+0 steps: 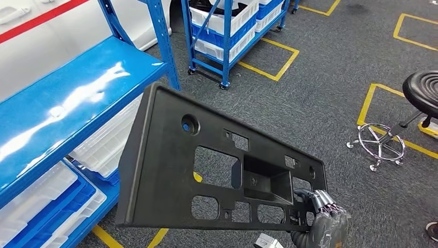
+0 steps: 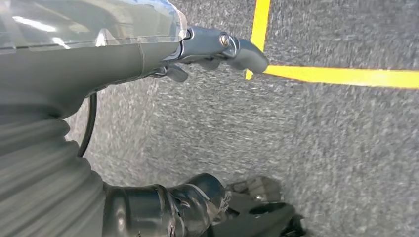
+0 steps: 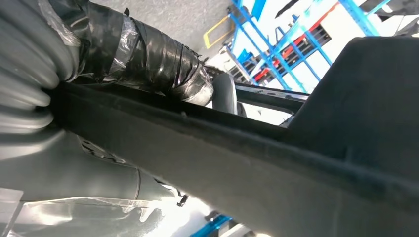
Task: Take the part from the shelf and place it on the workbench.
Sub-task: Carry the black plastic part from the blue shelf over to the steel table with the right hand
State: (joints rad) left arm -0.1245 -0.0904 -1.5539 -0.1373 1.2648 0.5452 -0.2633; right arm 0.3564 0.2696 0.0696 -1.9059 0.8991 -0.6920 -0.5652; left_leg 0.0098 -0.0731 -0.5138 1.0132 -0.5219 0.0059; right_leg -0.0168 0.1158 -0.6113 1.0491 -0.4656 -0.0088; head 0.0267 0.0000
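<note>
Part (image 1: 170, 170), a wide black plastic panel with rectangular cutouts, round holes and a boxy recess near its middle, is held up in the air over the grey carpeted floor (image 1: 320, 98), tilted so its far edge slopes down toward the right. Right hand (image 1: 323, 217) grips it at the lower right corner, dark fingers (image 1: 321, 199) wrapped over the panel's edge; in the right wrist view the part (image 3: 276, 168) runs as a thick dark edge across the frame with the taped fingers (image 3: 148, 54) clamped over it. Left hand (image 2: 212, 47) hangs above the carpet, holding nothing, its fingers stretched out and apart, yellow floor tape (image 2: 346, 76) just beyond the fingertips. Blue shelf (image 1: 77, 98) stands just left of the part, glossy top, with clear plastic bins (image 1: 103, 142) on the lower level. Farther back, a blue wheeled rack (image 1: 227, 31) carries white and blue bins. Black round stool (image 1: 421, 90) with a chrome star base (image 1: 379, 144) sits at right, well apart from the part, among yellow floor markings (image 1: 274, 59).
</note>
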